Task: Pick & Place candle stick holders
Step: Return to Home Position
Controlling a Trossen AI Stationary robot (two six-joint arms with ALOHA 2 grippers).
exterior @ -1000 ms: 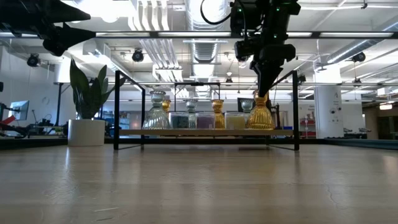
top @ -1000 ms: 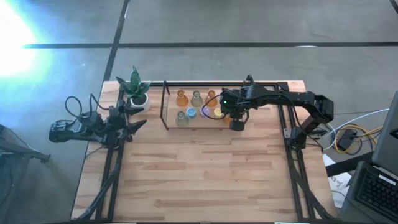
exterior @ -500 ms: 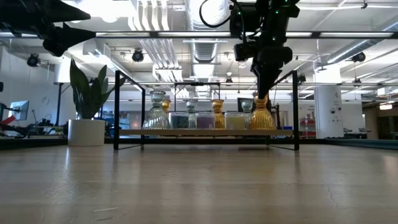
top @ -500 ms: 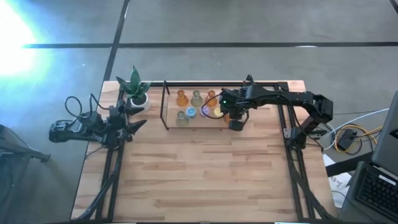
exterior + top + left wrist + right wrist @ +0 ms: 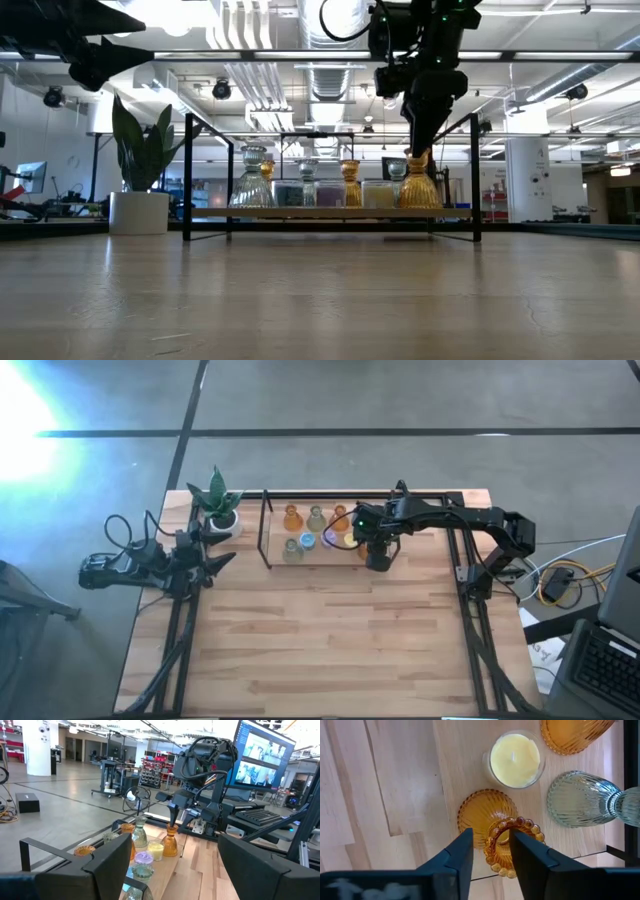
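Observation:
Several glassy candle stick holders stand on a wooden board (image 5: 322, 558) inside a black frame at the table's far middle. They are amber (image 5: 292, 517) and greenish (image 5: 316, 517) vase shapes, plus small round ones. An amber holder (image 5: 479, 815) with a beaded rim stands upright at the board's right end, and it also shows in the low view (image 5: 417, 188). My right gripper (image 5: 491, 852) points down over it and is open. One finger is over the holder's mouth and the other is outside the rim. My left gripper (image 5: 226, 548) waits open at the table's left edge. My right gripper comes at the amber holder's beaded rim (image 5: 492, 837) from above, and the rim's wall lies between the two fingers. The holder stands on the board by its base. I cannot tell whether a finger touches the rim.
A yellow candle (image 5: 514, 760), a greenish ribbed holder (image 5: 580, 800) and another amber one (image 5: 572, 732) stand close by. The black frame's rails (image 5: 266, 530) surround the board. A white potted plant (image 5: 217, 505) stands at the far left. Bare wood lies toward the near edge.
My right gripper has shifted a little toward the table's left edge above the amber holder, staying pointed down. The holders stand as before.

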